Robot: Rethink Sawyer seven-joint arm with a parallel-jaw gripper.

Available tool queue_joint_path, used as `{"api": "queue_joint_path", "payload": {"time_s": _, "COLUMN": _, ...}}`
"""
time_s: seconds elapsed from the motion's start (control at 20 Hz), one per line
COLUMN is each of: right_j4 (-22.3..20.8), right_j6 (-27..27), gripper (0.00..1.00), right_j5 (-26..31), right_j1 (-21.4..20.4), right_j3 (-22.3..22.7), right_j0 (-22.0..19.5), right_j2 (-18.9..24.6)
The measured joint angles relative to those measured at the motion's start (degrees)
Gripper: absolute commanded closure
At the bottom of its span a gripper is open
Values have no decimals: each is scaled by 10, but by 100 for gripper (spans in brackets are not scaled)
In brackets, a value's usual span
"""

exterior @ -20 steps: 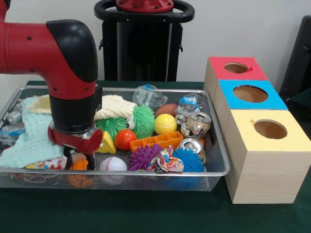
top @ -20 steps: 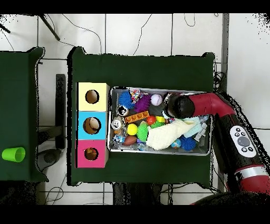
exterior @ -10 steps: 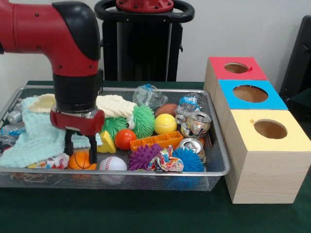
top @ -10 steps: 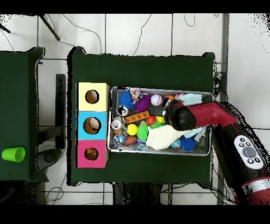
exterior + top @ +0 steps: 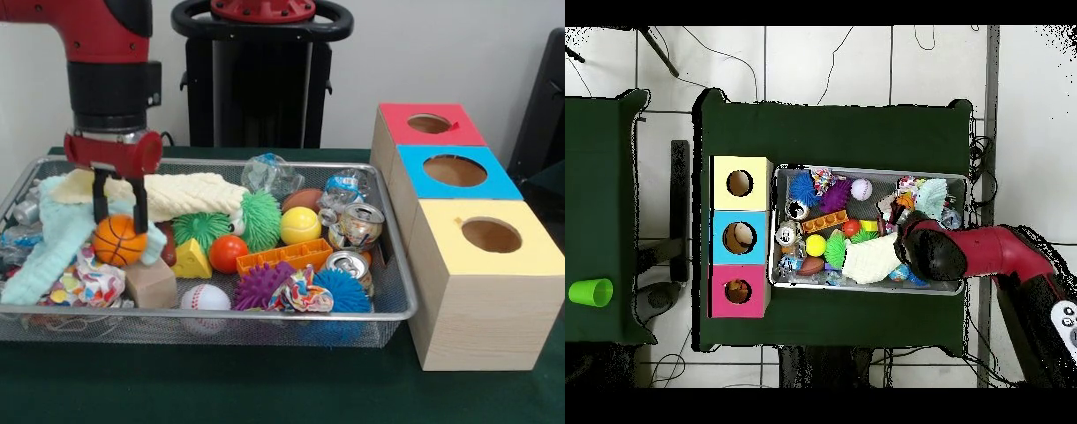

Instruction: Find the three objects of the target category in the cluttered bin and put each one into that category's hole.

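The end effector (image 5: 116,215) pinches 1 small orange basketball (image 5: 117,240) between its 2 black fingers (image 5: 139,208), holding it lifted over the left end of the wire bin (image 5: 399,300). In the overhead view the arm covers only part of the ball.

Still lying in the bin are 1 white baseball (image 5: 205,298), 1 yellow ball (image 5: 300,225), 1 orange-red ball (image 5: 227,253) and 1 brown football (image 5: 303,200).

There are also 2 green spiky balls (image 5: 260,220), 1 purple spiky ball (image 5: 259,286) and 1 blue spiky ball (image 5: 342,291), 2 crushed cans (image 5: 360,224), 1 orange block (image 5: 284,256), 1 yellow wedge (image 5: 192,261) and 1 wooden cube (image 5: 151,283).

On the green desk (image 5: 265,389) beside the bin stand 3 boxes in a row, each with 1 round hole: red (image 5: 429,124), blue (image 5: 455,170) and yellow (image 5: 491,236).
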Motion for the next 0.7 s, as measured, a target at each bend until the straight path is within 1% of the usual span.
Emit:
{"api": "queue_joint_path", "payload": {"time_s": 0.35, "right_j4": 37, "right_j6": 0, "gripper": 0, "right_j5": 0, "right_j1": -55, "right_j3": 53, "right_j0": -46, "right_j2": 7}}
{"api": "queue_joint_path", "payload": {"time_s": 0.55, "right_j4": 42, "right_j6": 0, "gripper": 0, "right_j5": 0, "right_j1": -67, "right_j3": 64, "right_j0": -55, "right_j2": 9}}
{"api": "queue_joint_path", "payload": {"time_s": 0.7, "right_j4": 41, "right_j6": 0, "gripper": 0, "right_j5": 0, "right_j1": -75, "right_j3": 72, "right_j0": -52, "right_j2": 8}}
